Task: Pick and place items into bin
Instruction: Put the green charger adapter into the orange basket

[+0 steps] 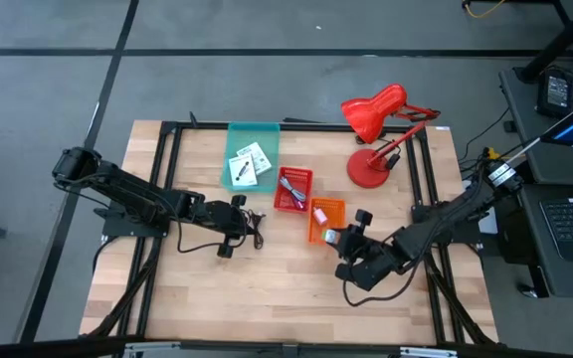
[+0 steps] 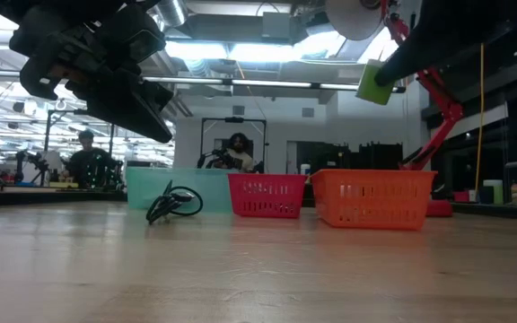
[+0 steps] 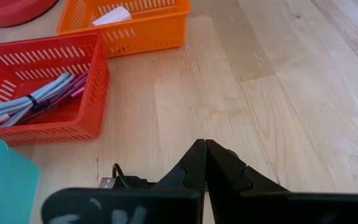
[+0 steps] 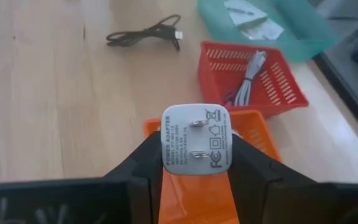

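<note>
Counting across the pale wood-plank table (image 1: 267, 298), there are three plastic bins in a row: one smooth-walled teal bin (image 1: 252, 159), one red bin (image 1: 293, 189) with slotted lattice walls, and one orange bin (image 1: 327, 220) of the same slotted make. The teal bin holds two white cards (image 1: 250, 163) with black print; the red bin holds a bundle of cables (image 3: 27, 106), pale braided strands beside a dark red one, bound by a dark tie; the orange bin shows one small pink piece (image 1: 319, 215). One black cable (image 4: 145, 35), thin and loosely coiled, lies on the bare wood near the teal bin, just beside the left gripper (image 3: 205, 149), whose two dark fingers are pressed together with nothing between them. The right gripper (image 4: 194, 155) hangs over the near edge of the orange bin, its fingers clamped on one white power adapter (image 4: 196, 138), a rounded square block with two metal prongs and grey print. One red desk lamp (image 1: 376, 134) with a round base stands behind the orange bin.
</note>
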Controlling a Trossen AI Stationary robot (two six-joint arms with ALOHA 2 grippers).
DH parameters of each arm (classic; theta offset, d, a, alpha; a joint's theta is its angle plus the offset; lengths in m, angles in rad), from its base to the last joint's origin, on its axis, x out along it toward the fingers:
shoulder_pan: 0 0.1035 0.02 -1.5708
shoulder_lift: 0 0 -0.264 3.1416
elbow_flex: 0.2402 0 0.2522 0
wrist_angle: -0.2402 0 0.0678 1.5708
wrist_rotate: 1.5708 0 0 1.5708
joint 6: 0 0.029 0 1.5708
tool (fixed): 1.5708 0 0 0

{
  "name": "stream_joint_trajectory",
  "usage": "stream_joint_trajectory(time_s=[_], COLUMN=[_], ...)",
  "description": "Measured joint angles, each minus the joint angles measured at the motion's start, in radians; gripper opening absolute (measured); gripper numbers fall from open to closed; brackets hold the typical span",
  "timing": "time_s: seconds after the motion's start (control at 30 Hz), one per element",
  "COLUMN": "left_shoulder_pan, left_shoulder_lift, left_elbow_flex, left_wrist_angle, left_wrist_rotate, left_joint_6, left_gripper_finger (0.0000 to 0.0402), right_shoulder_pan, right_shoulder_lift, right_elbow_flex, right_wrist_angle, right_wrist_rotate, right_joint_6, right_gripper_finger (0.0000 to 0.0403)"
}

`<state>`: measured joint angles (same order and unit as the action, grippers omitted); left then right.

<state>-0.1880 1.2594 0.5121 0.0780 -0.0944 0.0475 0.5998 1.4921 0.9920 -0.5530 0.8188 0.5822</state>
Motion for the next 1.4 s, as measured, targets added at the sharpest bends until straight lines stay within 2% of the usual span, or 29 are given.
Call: stream_joint_trajectory(time_s=[0.2, 0.67, 1.2, 1.4], left_shoulder_pan=[0.000, 0.000, 0.000, 0.000], left_shoulder_lift=[0.000, 0.000, 0.000, 0.000], left_elbow_flex=[0.000, 0.000, 0.000, 0.000], left_wrist_angle=[0.000, 0.000, 0.000, 0.000], left_wrist_rotate=[0.000, -0.001, -0.001, -0.001], left_joint_6=[0.000, 0.000, 0.000, 0.000], left_gripper_finger=[0.0006, 0.0006, 0.0006, 0.0006], right_shoulder_pan=[-0.048, -0.140, -0.162, -0.174], right_shoulder_lift=[0.017, 0.156, 0.223, 0.223], right_elbow_flex=[0.000, 0.000, 0.000, 0.000], right_wrist_angle=[-0.044, -0.049, -0.055, -0.054], right_wrist_rotate=[-0.062, -0.170, -0.192, -0.185], right_joint_6=[0.061, 0.091, 0.119, 0.118], right_gripper_finger=[0.0120, 0.0124, 0.0127, 0.0150])
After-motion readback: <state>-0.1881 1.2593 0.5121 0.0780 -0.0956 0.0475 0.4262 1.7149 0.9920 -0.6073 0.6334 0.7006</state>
